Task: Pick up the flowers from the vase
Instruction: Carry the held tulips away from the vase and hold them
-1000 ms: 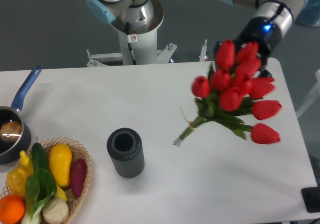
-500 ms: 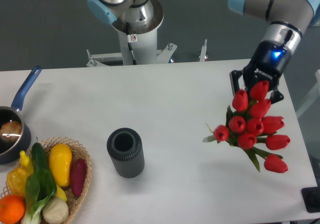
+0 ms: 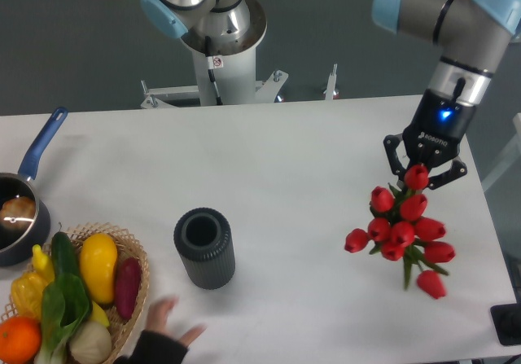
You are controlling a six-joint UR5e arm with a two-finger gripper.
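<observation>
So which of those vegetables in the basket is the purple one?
The purple vegetable lies at the basket's right edge, beside the big yellow one. The rest there are yellow, green, orange or white.

I see the vase (image 3: 204, 247) standing mid-counter (image 3: 269, 160), the basket (image 3: 130, 254) and pan (image 3: 20, 213) to its left, the flowers (image 3: 403, 232) far right under the claw (image 3: 426, 171).

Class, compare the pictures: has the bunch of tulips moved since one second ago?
Yes. The flowers, held under the tool, have shifted right and down, farther from the vase, which has stayed put.
</observation>
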